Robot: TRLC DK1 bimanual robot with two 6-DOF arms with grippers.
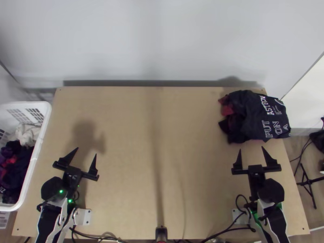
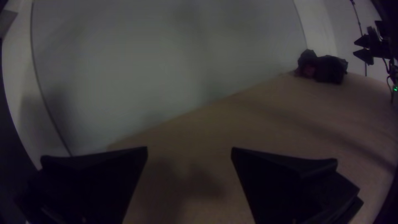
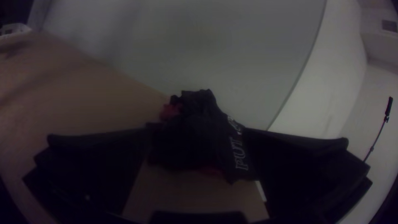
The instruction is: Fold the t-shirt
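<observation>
A dark shirt with white lettering (image 1: 265, 117) lies bunched at the table's far right corner, with dark and red cloth (image 1: 229, 110) at its left side. My left gripper (image 1: 84, 154) stands open at the table's left, far from the cloth. My right gripper (image 1: 252, 154) is open just on the near side of the bunched cloth, not holding it. In the left wrist view my left gripper (image 2: 189, 153) has nothing between its fingers, and the dark cloth (image 2: 329, 68) lies far off. In the right wrist view the dark cloth (image 3: 195, 141) is beyond my right gripper (image 3: 199, 135).
A white laundry basket (image 1: 42, 133) holding mixed clothes stands along the table's left edge. A pale wall (image 1: 162, 40) rises behind the table (image 1: 174, 141). Cables (image 1: 231, 229) run along the near edge, and a black stand (image 1: 308, 182) is on the floor at the right.
</observation>
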